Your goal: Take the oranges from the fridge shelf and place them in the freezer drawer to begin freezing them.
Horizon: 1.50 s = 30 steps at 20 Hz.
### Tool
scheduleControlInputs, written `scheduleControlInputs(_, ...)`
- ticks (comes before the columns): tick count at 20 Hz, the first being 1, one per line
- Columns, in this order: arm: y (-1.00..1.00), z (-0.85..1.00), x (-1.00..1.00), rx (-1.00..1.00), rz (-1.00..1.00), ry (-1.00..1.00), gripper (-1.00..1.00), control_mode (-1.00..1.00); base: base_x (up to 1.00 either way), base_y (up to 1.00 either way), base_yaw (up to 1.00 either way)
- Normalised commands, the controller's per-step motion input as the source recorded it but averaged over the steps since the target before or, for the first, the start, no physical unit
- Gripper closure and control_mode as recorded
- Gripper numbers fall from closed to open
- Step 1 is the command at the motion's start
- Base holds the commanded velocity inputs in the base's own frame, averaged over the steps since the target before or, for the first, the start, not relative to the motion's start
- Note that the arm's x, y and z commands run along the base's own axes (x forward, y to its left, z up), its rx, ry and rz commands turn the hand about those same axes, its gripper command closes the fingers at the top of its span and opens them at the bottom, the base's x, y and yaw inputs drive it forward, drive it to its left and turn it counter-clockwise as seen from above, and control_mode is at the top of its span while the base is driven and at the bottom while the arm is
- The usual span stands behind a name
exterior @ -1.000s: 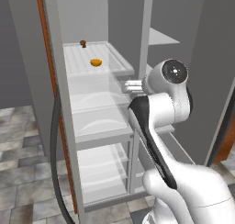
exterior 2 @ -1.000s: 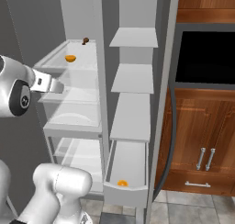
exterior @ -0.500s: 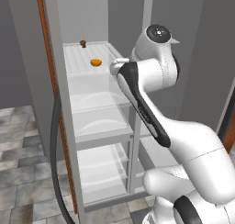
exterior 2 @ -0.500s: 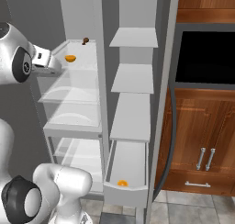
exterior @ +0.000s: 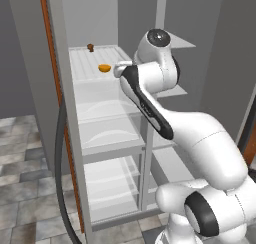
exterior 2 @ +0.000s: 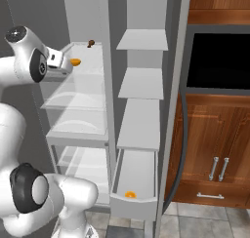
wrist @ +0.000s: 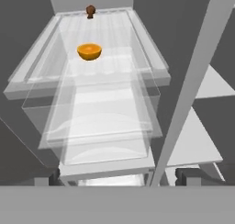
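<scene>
One small bright-orange half-dome orange (exterior 2: 130, 194) already lies near the front of the open white freezer drawer (exterior 2: 134, 205), low on the right; the step in hand, as I judge it, is fetching the other. The pincer (wrist: 117, 176), its dark tips spread wide and holding nothing, hovers short of the fridge's near edge. Farther in, the second bright-orange half (wrist: 89, 51) sits mid-way along the white ribbed fridge shelf (wrist: 137, 58), left of centre. Reach level over the translucent rim, centre the tips astride the orange, and stop well short of the tiny dark brown knobby object (wrist: 90, 10) at the far edge.
</scene>
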Motion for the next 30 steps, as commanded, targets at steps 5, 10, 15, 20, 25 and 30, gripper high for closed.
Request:
scheduleControlInputs(5, 0.26, 0.00, 0.56, 0.00, -0.01, 0.02, -1.00, -1.00, 0.00, 0.00, 0.00)
scheduleControlInputs(10, 0.28, -0.18, 0.57, 0.00, 0.00, 0.04, -1.00, -1.00, 0.00, 0.00, 0.00)
scheduleControlInputs(15, 0.28, -0.15, 0.59, -0.01, 0.00, 0.08, -1.00, -1.00, 0.00, 0.00, 0.00)
scheduleControlInputs(20, 0.02, 0.00, 0.60, 0.00, 0.00, 0.02, -1.00, -1.00, 0.00, 0.00, 0.00)
scheduleControlInputs(25, -0.02, -0.23, 0.38, 0.00, 0.00, 0.00, -1.00, -1.00, 0.00, 0.00, 0.00)
scheduleControlInputs(30, 0.00, -0.16, 0.40, 0.00, 0.00, 0.00, -1.00, -1.00, 0.00, 0.00, 0.00)
